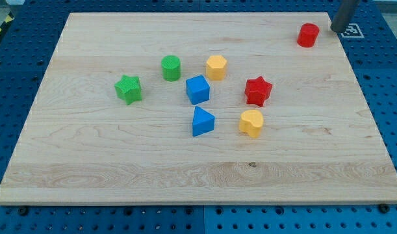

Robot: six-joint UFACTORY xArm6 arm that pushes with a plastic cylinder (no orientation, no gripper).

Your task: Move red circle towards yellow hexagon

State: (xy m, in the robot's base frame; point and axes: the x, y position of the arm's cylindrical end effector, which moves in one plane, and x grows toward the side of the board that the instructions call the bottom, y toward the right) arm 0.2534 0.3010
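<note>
The red circle (308, 35) sits at the upper right of the wooden tabletop (120, 162), well apart from the yellow hexagon (216, 67). My tip (336, 30) stands just right of it, so a steady leftward, slightly downward push should carry it. There are no fingers, only a rod. The blocks look like smooth plastic.

A single camera looks down at a slant from the near side of the wooden surface (198, 175), high enough to take in almost the whole board. It faces toward the far edge, which appears narrower than the near one. The blue perforated base (386, 97) frames the left, right and near sides. No second view exists to share.
</note>
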